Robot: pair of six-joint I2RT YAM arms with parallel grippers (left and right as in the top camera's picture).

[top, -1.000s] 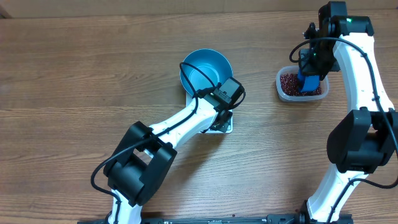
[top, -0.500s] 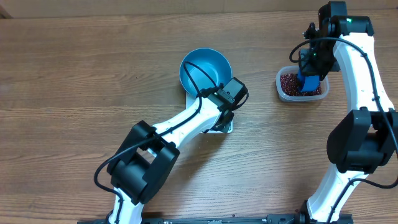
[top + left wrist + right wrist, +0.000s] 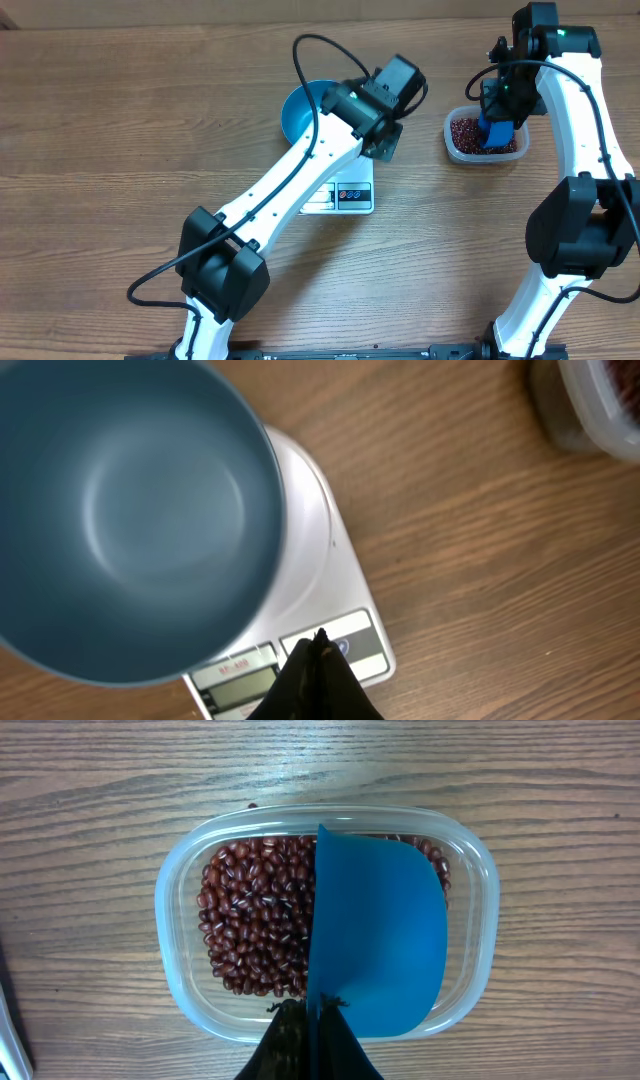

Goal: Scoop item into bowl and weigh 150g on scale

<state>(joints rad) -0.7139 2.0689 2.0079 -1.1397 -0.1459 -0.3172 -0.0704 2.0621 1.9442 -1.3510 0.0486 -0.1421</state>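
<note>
— Where are the beans [image 3: 250, 920]?
— In the tub [image 3: 175, 980], under the scoop [image 3: 380, 940] pinched in the right fingers [image 3: 290, 1045].
— And the bowl [image 3: 130, 510]?
— On the scale [image 3: 335, 575] on the bench [image 3: 100, 120]; left fingers [image 3: 315, 685] pressed together high above the scale's right side.

1x round bright blue plastic bowl [image 3: 298, 112]. 1x flat white square kitchen scale [image 3: 346, 196]. 1x clear rectangular plastic tub [image 3: 172, 925]. 1x blue plastic scoop [image 3: 380, 945]. Small dark red-brown beans [image 3: 255, 920]: too many to count, well over a hundred. 2x white-and-black arms: left arm [image 3: 300, 178], right arm [image 3: 582, 110]. 2x grippers: left gripper [image 3: 318, 655], right gripper [image 3: 312, 1018]. 1x wooden counter [image 3: 100, 150].
</note>
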